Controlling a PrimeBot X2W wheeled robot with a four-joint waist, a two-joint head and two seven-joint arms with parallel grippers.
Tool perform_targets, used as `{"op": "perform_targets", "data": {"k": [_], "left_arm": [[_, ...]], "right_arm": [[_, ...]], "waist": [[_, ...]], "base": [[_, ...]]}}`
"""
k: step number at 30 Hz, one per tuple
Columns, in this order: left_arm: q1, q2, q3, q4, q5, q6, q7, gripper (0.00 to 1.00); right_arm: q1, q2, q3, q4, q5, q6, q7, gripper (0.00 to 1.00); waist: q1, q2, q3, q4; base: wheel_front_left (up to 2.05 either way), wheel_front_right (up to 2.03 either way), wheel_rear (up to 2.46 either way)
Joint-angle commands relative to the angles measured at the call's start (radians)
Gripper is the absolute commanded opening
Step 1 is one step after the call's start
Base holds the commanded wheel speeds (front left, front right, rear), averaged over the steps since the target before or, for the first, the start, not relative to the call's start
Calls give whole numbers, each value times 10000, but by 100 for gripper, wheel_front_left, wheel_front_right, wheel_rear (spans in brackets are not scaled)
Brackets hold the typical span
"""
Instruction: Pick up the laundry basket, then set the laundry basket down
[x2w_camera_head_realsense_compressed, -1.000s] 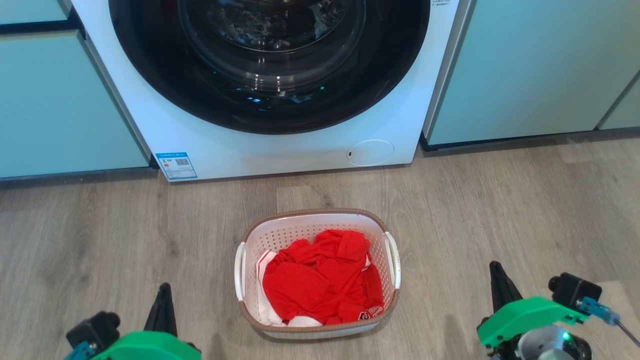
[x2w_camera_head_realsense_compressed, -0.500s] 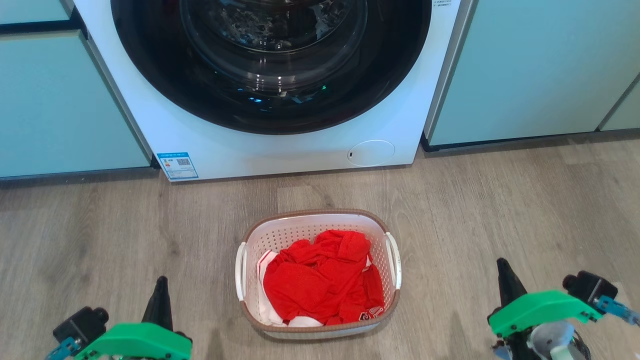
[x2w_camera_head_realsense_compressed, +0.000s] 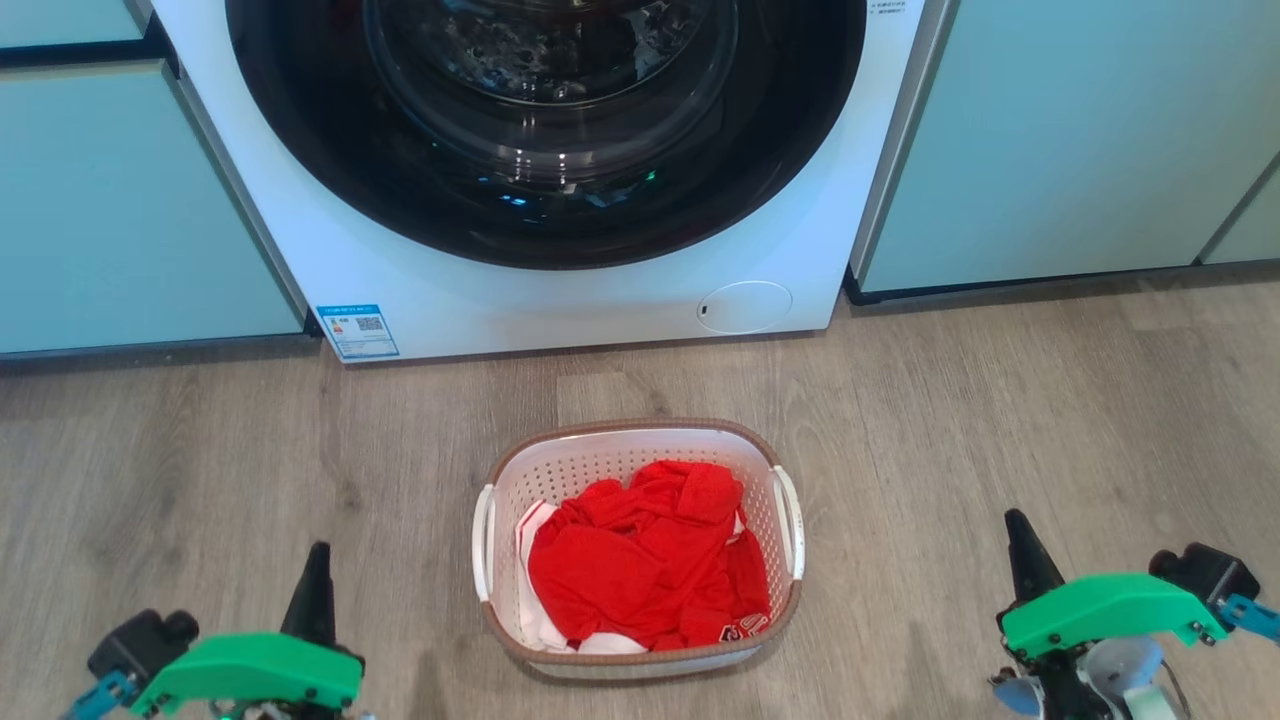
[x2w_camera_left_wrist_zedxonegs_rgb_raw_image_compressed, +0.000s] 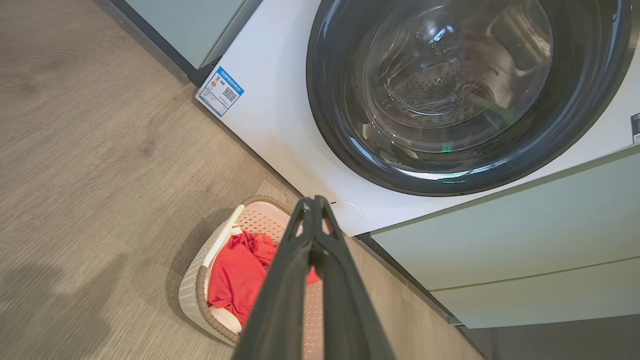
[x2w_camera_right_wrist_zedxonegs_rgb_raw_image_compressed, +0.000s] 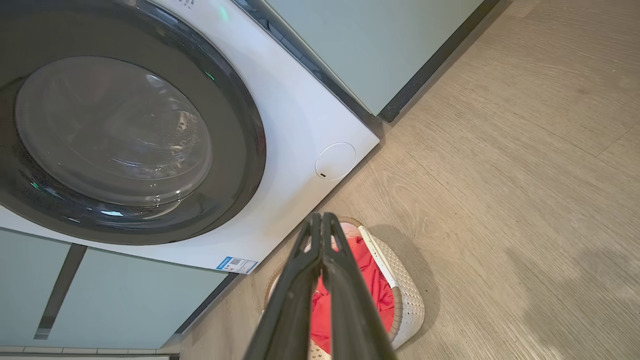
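The white perforated plastic laundry basket (x2w_camera_head_realsense_compressed: 600, 465) holds soft red cloth (x2w_camera_head_realsense_compressed: 640, 570) on a matt grey wood-grain floor (x2w_camera_head_realsense_compressed: 1000, 400).

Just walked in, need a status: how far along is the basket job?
Done: nothing provable; the laundry basket stands on the floor before the washing machine, red clothes inside. In hand: nothing; left gripper and right gripper are shut, apart from its handles. Left: lifting and setting down, unless that has already happened.
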Motion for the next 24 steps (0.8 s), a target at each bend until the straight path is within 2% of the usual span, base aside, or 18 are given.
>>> {"op": "perform_targets", "data": {"k": [1,24], "left_arm": [[-639,145,277,-267,-346,-127,70,0],[-1147,164,638,-154,-2818,-504,715,0]], "right_arm": [[-532,-182,-1,-393,355,-2,116,0],[-664,-192,-424,-601,2787,-3,741,0]], "waist": [[0,0,-2,5],[0,0,-25,57]], "base": [[0,0,0],[0,0,0]]}}
